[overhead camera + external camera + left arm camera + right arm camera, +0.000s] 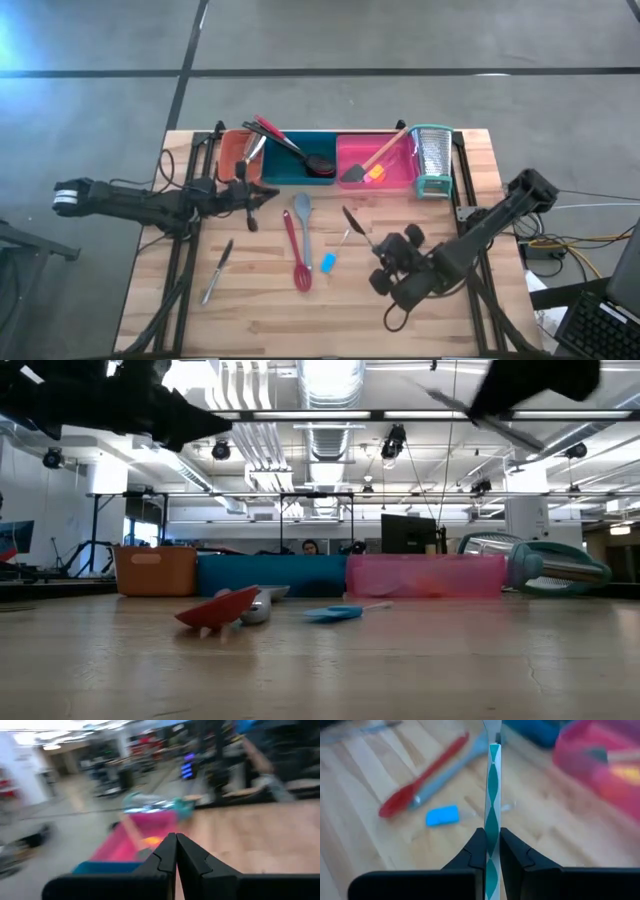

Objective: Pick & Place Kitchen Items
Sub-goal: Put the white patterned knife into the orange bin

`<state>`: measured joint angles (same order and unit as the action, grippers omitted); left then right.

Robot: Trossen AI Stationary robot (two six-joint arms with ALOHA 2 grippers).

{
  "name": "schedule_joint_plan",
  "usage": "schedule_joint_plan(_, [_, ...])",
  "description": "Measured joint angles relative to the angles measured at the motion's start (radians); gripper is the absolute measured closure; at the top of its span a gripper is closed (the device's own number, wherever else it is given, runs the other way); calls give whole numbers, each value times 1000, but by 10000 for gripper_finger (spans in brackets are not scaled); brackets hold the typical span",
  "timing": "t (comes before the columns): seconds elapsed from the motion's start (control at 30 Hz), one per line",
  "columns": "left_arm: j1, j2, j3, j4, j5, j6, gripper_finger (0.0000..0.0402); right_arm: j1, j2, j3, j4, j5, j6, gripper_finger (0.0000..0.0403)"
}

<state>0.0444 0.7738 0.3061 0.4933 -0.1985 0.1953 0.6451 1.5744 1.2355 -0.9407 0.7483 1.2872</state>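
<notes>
The right gripper [492, 851] is clamped on a slim utensil with a teal-and-white patterned handle [492, 795]; the handle runs straight out from between the fingers toward a metal end near the spoon. In the high view that gripper [372, 243] sits over the tabletop [250, 310] right of centre, the thin dark utensil [351, 222] angling up from it.

Just beside it lie a small blue tool [327, 263], a red slotted spoon and a grey spoon [303, 215], the last two side by side and crossing near their lower ends. Further left, well apart, a knife [217, 270] lies on the wood.

Along the far edge three trays touch in a row: orange [233, 150], teal [290, 170] and pink [395, 170]. Black and red long-handled tools [290, 145] lean across the orange and teal trays. The pink tray holds a wooden-handled spatula [372, 160] and something small and orange [376, 174]. A grater [432, 160] stands at the pink tray's right end.

The left gripper [262, 193] is closed on nothing, its fingers [167, 855] pressed together, just in front of the orange and teal trays.
</notes>
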Motion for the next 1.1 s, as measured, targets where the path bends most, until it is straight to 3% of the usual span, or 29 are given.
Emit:
schedule_joint_plan(0.1, [0, 7, 0, 14, 99, -15, 390, -21, -40, -14, 57, 38, -149, 384])
schedule_joint_plan(0.27, [-1, 43, 0, 21, 143, -22, 390, -64, -93, -42, 264, 36, -476, 384])
schedule_joint_plan(0.4, [-2, 92, 0, 81, 196, -25, 382, -117, -116, -111, 521, -69, -766, 384])
schedule_joint_plan(0.53, [-2, 147, 23, 102, 235, -29, 336, -178, -153, -187, 763, -169, -961, 385])
schedule_joint_plan(0.7, [-2, 210, 74, 124, 240, -82, 261, -211, -180, -290, 1046, -173, -1200, 385])
schedule_joint_plan(0.83, [-1, 257, 145, 132, 257, -54, 228, -238, -183, -366, 1352, -204, -1462, 385])
schedule_joint_plan(0.97, [-1, 315, 209, 131, 306, -32, 222, -272, -183, -419, 1515, -268, -1569, 385])
schedule_joint_plan(1.1, [-2, 377, 257, 137, 406, -39, 225, -321, -177, -438, 1521, -332, -1550, 385])
